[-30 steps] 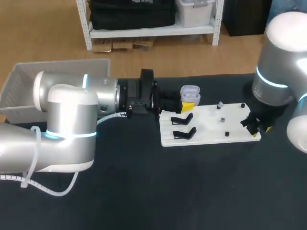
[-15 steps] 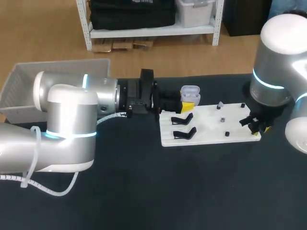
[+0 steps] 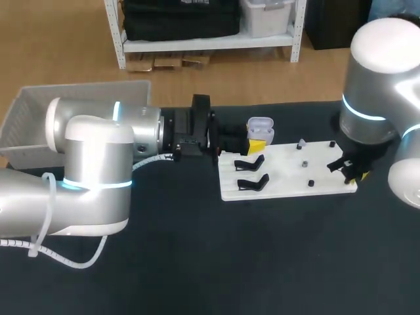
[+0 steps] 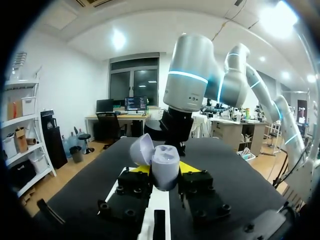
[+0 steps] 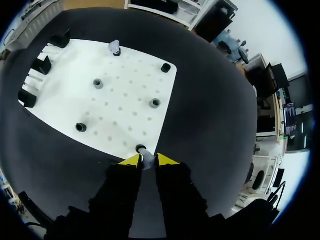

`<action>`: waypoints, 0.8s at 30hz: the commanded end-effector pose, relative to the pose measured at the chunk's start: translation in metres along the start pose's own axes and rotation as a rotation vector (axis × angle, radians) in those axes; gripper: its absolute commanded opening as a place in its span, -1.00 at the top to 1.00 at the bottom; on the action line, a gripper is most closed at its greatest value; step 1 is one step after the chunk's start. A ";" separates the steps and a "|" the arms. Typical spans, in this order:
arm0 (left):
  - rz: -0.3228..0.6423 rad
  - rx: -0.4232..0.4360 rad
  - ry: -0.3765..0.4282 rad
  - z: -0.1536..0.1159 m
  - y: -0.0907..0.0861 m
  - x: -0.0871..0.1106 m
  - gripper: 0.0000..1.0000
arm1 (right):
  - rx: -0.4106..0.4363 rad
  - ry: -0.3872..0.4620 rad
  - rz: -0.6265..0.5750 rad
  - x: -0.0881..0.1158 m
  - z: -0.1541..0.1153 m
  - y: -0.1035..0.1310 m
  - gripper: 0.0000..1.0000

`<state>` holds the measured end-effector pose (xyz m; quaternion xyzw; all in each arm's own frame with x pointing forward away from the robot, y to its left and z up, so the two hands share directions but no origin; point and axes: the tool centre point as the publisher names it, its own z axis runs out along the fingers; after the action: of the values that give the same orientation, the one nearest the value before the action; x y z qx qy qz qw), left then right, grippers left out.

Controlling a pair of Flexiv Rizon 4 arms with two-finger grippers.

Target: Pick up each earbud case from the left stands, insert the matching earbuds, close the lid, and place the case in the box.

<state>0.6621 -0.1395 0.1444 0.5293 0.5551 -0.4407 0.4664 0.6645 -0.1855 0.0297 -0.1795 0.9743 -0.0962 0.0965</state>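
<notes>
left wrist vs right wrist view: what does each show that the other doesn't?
Left wrist only: left gripper shut on the open lavender earbud case, right arm ahead. Right wrist only: right gripper shut on an earbud at the board's edge, a second earbud on a far peg. Both: the black table, the white board, a black stand.

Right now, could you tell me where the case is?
In the head view the case is in the left gripper, lid open, off the board's far-left corner.
</notes>
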 end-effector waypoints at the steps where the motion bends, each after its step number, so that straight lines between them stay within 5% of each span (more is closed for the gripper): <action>1: 0.003 -0.004 -0.007 0.000 0.000 0.001 1.00 | 0.023 -0.009 -0.002 0.008 -0.028 -0.002 1.00; 18: 0.003 -0.004 -0.007 0.000 0.000 0.001 1.00 | 0.092 -0.015 -0.057 0.017 -0.143 0.017 1.00; 21: 0.003 -0.004 -0.007 0.000 0.000 0.001 1.00 | 0.087 -0.081 -0.045 0.018 -0.165 0.026 1.00; 24: 0.003 -0.004 -0.007 0.000 0.000 0.001 1.00 | 0.087 -0.081 -0.045 0.018 -0.165 0.026 1.00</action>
<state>0.6622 -0.1394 0.1444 0.5293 0.5551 -0.4408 0.4663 0.6159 -0.1387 0.1713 -0.2002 0.9613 -0.1353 0.1325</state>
